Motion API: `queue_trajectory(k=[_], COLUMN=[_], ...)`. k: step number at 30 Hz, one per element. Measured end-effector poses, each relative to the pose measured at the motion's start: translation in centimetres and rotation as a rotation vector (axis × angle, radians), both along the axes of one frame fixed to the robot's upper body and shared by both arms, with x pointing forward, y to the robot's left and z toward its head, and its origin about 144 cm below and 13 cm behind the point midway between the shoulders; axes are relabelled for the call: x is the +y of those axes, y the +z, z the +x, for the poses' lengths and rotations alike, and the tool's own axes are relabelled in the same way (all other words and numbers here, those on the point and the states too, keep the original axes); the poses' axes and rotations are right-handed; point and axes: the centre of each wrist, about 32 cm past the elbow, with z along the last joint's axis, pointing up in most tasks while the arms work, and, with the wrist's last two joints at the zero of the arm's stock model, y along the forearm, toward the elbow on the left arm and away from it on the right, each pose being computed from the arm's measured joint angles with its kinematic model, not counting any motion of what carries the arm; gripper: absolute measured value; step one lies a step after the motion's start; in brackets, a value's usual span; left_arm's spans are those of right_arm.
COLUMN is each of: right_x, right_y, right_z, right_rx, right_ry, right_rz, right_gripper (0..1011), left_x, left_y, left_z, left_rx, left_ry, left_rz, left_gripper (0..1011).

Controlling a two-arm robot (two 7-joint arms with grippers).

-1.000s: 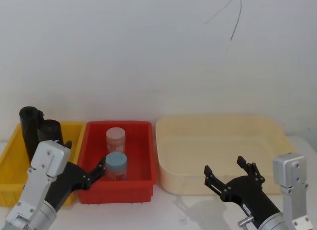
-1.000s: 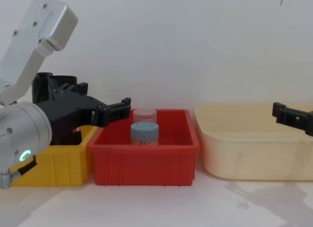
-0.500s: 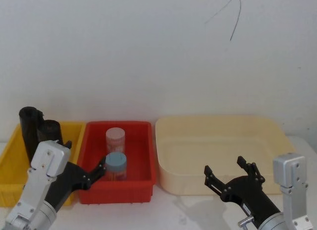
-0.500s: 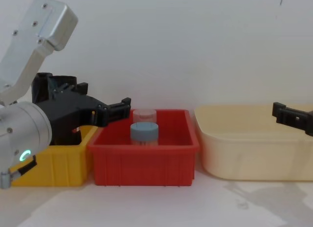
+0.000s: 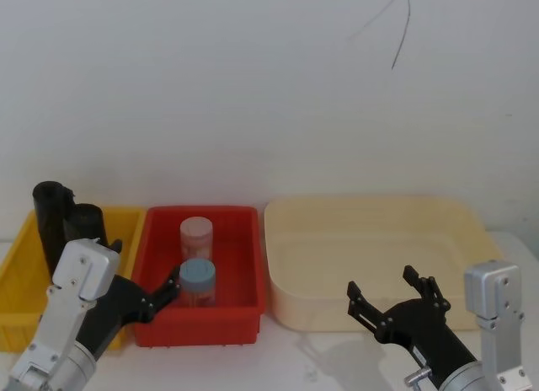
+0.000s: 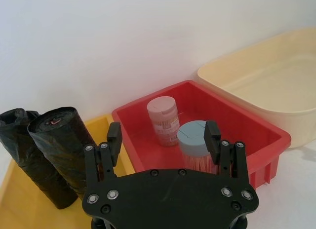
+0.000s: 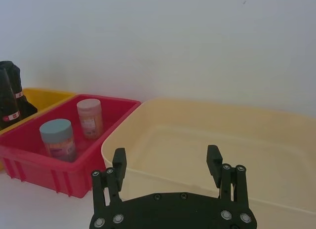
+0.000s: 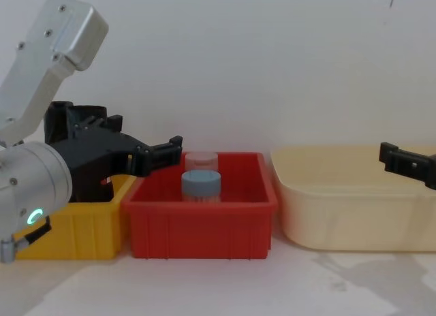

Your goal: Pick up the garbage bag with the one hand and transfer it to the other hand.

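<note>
Hanging near the garbage bag (image 6: 59, 150) in the yellow bin (image 5: 18, 277), the left gripper (image 6: 163, 135) is holding nothing, fingers spread wide; the right gripper (image 7: 166, 157) is doing likewise by the cream tub (image 5: 370, 239).

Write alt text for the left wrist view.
The open left hand hangs near the yellow bin, where the garbage bag stands beside a looser black roll. Beyond are a red bin holding two jars and a cream tub.

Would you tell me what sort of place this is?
Probably a robot test bench: a yellow bin, a red bin and a cream tub lined up on a white table against a plain wall.
</note>
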Motion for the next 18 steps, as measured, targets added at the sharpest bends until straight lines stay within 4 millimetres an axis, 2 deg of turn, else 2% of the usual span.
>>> queue_trajectory(k=[11, 18], right_x=[0.00, 0.00], right_y=[0.00, 0.00], right_z=[0.00, 0.00], right_rx=[0.000, 0.000], right_ry=[0.000, 0.000], right_rz=[0.000, 0.000], right_gripper=[1000, 1000], left_x=[-0.34, -0.37], left_y=[0.31, 0.79], left_z=[-0.03, -0.70], left_rx=[0.009, 0.051], left_ry=[0.003, 0.039], left_rz=[-0.017, -0.067], left_gripper=[1001, 1001])
